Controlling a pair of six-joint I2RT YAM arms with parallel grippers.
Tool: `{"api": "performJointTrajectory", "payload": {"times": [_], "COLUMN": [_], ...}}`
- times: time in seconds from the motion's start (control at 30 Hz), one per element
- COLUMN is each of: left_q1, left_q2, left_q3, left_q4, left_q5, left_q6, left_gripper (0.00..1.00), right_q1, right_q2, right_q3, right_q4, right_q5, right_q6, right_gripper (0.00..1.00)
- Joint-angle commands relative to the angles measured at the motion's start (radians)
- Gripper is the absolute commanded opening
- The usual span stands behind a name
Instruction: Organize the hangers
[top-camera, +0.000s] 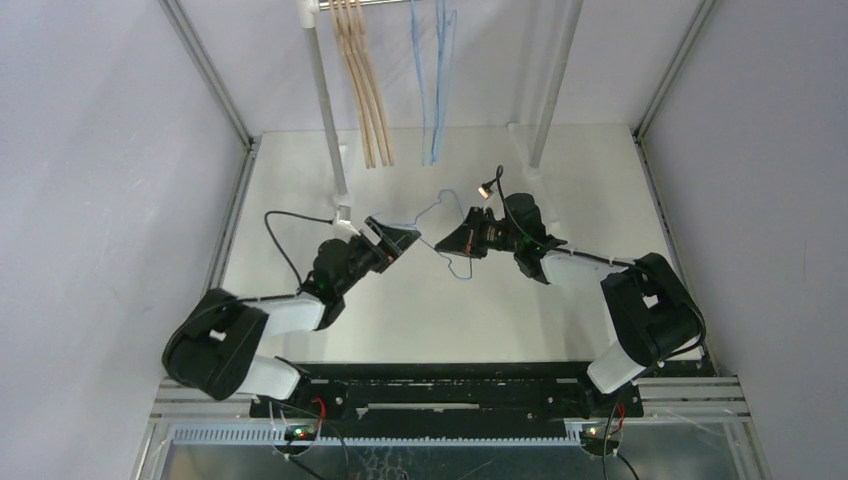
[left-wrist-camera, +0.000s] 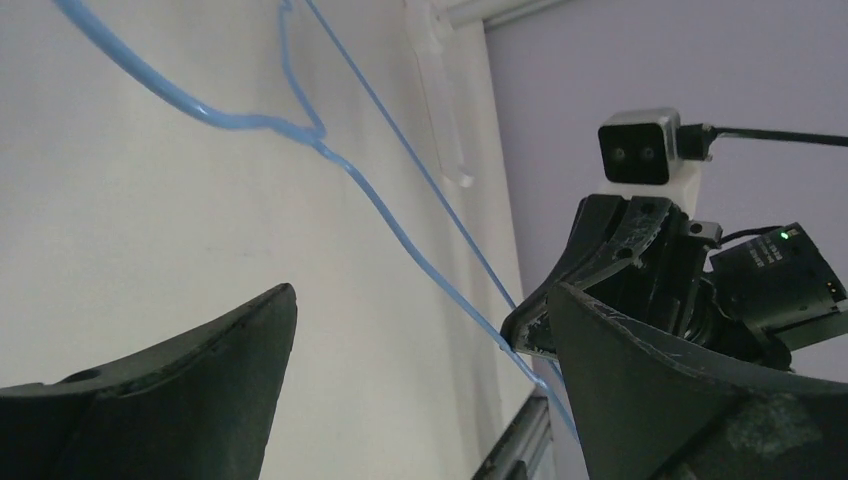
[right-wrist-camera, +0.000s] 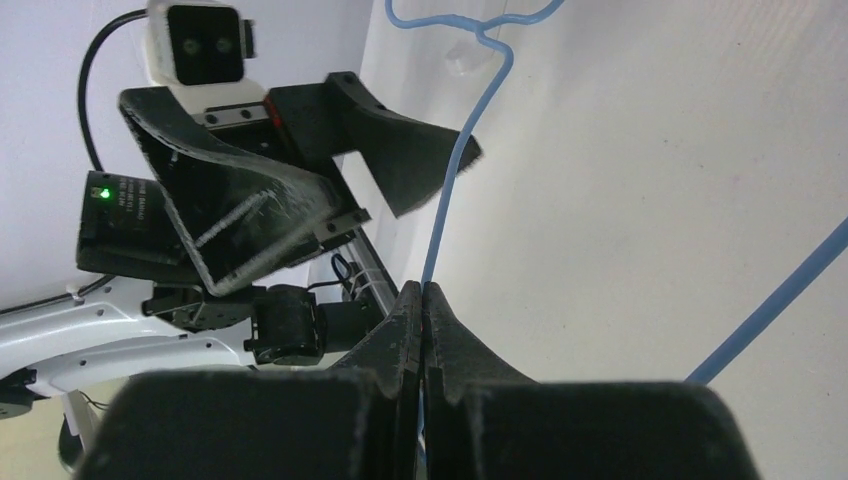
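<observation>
Right tool (right-wrist-camera: 422, 292) pinched fully shut on thin light-blue wire hanger (right-wrist-camera: 770, 306), left tool (left-wrist-camera: 422, 295) spread wide and empty; looks light, springy, slippery, probably grips best near twisted neck

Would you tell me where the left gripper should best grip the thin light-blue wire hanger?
Probably the straight run of the light-blue wire hanger facing the open left gripper, coming from the left, since the shut right gripper pinches the wire from the opposite side.
</observation>
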Motion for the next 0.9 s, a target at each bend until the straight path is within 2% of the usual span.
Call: {"api": "performJointTrajectory", "payload": {"times": [0.0,0.17,0.3,0.37,0.4,0.43,0.47,0.53,0.57,0.7,0.87], "left_q1": [-0.051,-0.062,-0.068,-0.071,-0.072,-0.072,-0.072,-0.072,-0.072,-0.072,-0.072], "left_q2": [0.124,0.260,0.269,0.248,0.236,0.227,0.220,0.223,0.228,0.262,0.284], "left_q3": [0.061,0.081,0.115,0.135,0.148,0.160,0.171,0.198,0.210,0.237,0.236], "left_q4": [0.226,0.385,0.359,0.294,0.254,0.224,0.202,0.168,0.162,0.161,0.158], "left_q5": [0.072,0.102,0.103,0.096,0.093,0.090,0.087,0.086,0.092,0.103,0.106], "left_q6": [-0.111,-0.180,-0.150,-0.104,-0.081,-0.063,-0.053,-0.034,-0.031,-0.026,-0.012], "left_gripper": [0.99,0.99,0.99,0.89,0.80,0.64,0.53,0.37,0.33,0.32,0.02], "right_q1": [0.001,0.010,0.024,0.028,0.031,0.034,0.036,0.037,0.037,0.033,0.006], "right_q2": [-0.009,0.001,-0.001,-0.009,-0.014,-0.023,-0.031,-0.047,-0.056,-0.077,-0.104], "right_q3": [0.028,0.045,0.047,0.047,0.047,0.048,0.047,0.047,0.047,0.047,0.046], "right_q4": [0.071,0.069,0.054,0.039,0.030,0.019,0.008,-0.023,-0.036,-0.082,-0.157], "right_q5": [-0.011,-0.026,-0.046,-0.054,-0.058,-0.060,-0.061,-0.058,-0.057,-0.055,-0.049], "right_q6": [0.002,-0.003,-0.014,-0.021,-0.028,-0.035,-0.042,-0.059,-0.067,-0.098,-0.146], "right_gripper": [0.00,0.00,0.00,0.00,0.00,0.00,0.00,0.00,0.00,0.00,0.00]}}
